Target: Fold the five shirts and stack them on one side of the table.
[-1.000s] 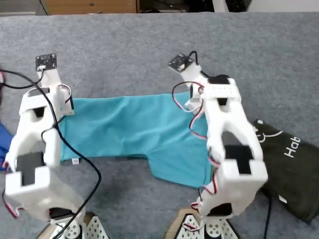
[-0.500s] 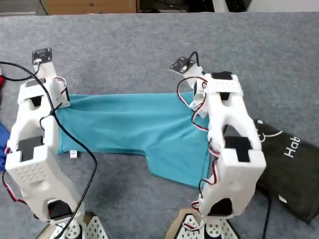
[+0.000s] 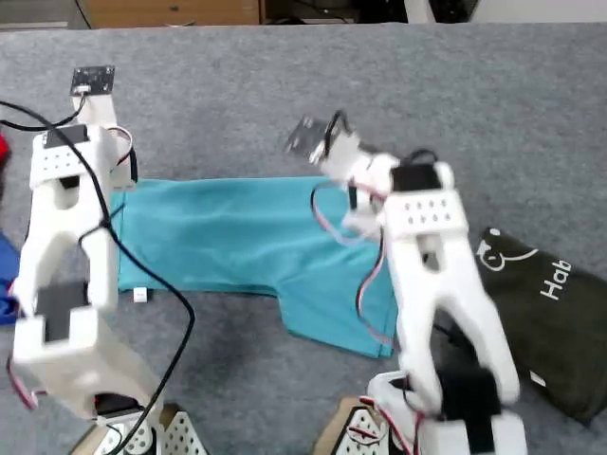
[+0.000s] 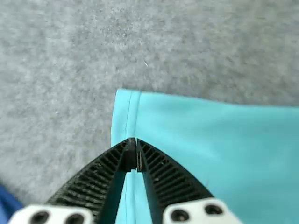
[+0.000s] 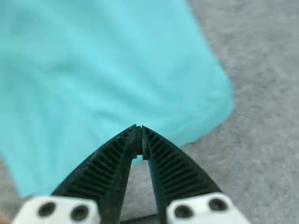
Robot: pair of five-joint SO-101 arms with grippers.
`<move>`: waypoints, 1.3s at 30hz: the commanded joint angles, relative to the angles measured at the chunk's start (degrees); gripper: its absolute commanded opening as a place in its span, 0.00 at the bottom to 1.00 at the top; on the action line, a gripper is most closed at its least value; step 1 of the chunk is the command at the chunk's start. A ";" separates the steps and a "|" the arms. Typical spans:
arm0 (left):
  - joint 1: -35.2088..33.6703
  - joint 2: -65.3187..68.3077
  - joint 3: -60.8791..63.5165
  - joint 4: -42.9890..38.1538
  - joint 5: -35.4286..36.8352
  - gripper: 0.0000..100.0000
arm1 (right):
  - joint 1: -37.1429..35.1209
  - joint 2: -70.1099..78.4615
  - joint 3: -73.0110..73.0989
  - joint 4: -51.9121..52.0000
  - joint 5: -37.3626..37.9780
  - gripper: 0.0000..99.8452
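Observation:
A teal shirt (image 3: 228, 237) lies spread across the middle of the grey table (image 3: 285, 85). My left gripper (image 3: 121, 190) sits at the shirt's far left corner, shut above the hem (image 4: 126, 116), with its fingertips (image 4: 122, 156) pinched together over the seam. My right gripper (image 3: 334, 204) is at the shirt's far right edge, shut above the teal cloth (image 5: 93, 70), which lies flat on the table. A black shirt (image 3: 541, 313) with white print lies crumpled at the right, beside the right arm.
A blue cloth (image 3: 6, 275) and something red (image 3: 3, 147) show at the table's left edge. Cables run along both arms. Bare grey table lies beyond the teal shirt. Wooden furniture (image 3: 171, 11) stands past the table's far edge.
The right arm has risen and turned, leaving the teal shirt's right edge in place. The left arm has shifted a little toward the far side, now raised above its corner.

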 commanded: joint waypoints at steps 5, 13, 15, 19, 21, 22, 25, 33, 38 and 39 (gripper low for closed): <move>-3.08 -33.36 33.41 -8.79 -0.62 0.02 | -9.36 -21.14 16.92 7.65 1.67 0.18; -13.36 -45.05 60.84 -21.45 -3.52 0.02 | -20.53 -27.21 24.66 18.64 4.13 0.22; -15.12 -45.05 63.38 -23.47 -3.96 0.02 | -21.14 -26.68 26.59 18.11 3.96 0.22; -17.76 -45.05 65.32 -25.49 -3.87 0.02 | -21.23 -24.92 31.25 15.03 3.69 0.22; -17.85 -45.05 65.41 -26.29 -3.87 0.02 | -21.14 -24.04 33.27 13.27 3.60 0.22; -17.85 -45.05 65.49 -26.55 -3.87 0.02 | -21.05 -23.87 33.71 12.57 3.60 0.22; -17.85 -45.05 66.02 -26.64 -3.87 0.02 | -21.32 -23.78 34.24 9.49 0.97 0.22; -17.76 -45.05 66.02 -26.64 -3.87 0.02 | -23.69 -23.60 41.19 -2.81 -3.78 0.22; -17.85 -45.05 66.02 -26.64 -3.87 0.02 | -23.69 -23.52 41.36 -3.08 -4.04 0.22; -17.85 -45.05 66.02 -26.64 -3.87 0.02 | -23.60 -23.52 41.36 -3.16 -4.04 0.22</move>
